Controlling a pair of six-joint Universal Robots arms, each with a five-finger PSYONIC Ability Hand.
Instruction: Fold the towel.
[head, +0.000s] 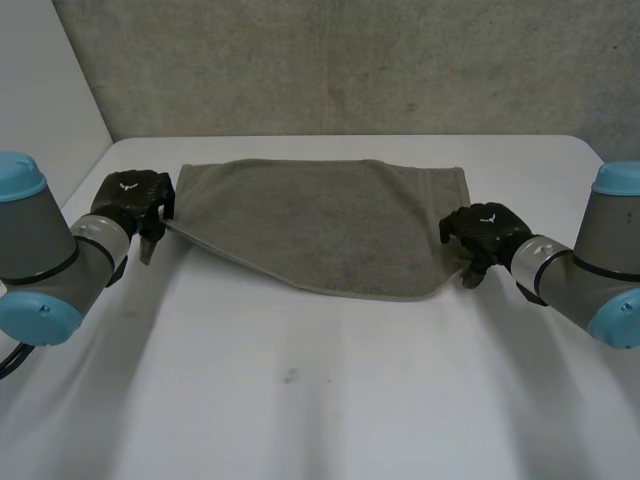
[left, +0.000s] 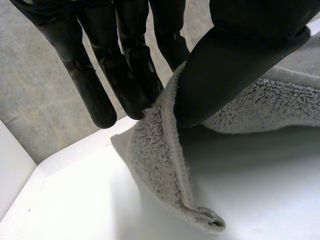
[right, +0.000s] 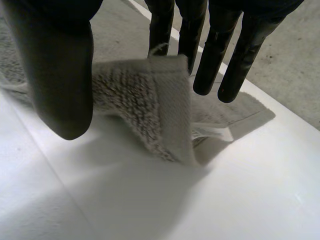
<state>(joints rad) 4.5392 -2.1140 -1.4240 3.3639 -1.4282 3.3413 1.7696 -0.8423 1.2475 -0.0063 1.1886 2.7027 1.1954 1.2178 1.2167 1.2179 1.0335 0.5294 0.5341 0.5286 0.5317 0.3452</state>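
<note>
Head view: a grey, rectangular terry-cloth towel (head: 320, 225) lies spread across the far half of a flat white table (head: 320, 400), between the two arms.
Towel edges: the far edge runs straight and flat on the table; the near edge slants from the left side toward the right side, where it reaches closest to the robot.
Left hand: the black left hand (head: 135, 200) is at the towel's left near corner, just off the cloth's side.
Left fingers: in the left wrist view the thumb (left: 225, 75) presses the hemmed edge of the towel (left: 155, 150) against the straight fingers (left: 95, 85) behind it, a pinch; the fingers stand close together, and the corner tip below them hangs down to the table.
Right hand: the black right hand (head: 487, 232) is at the towel's right near corner.
Right fingers: in the right wrist view the corner of the towel (right: 150, 110) stands raised off the table, held between the thumb (right: 60, 75) in front and the fingers (right: 185, 35) behind; the other fingers hang straight, slightly apart, beside the cloth.
Backdrop: a rough grey concrete wall (head: 350, 60) rises behind the table's far edge.
</note>
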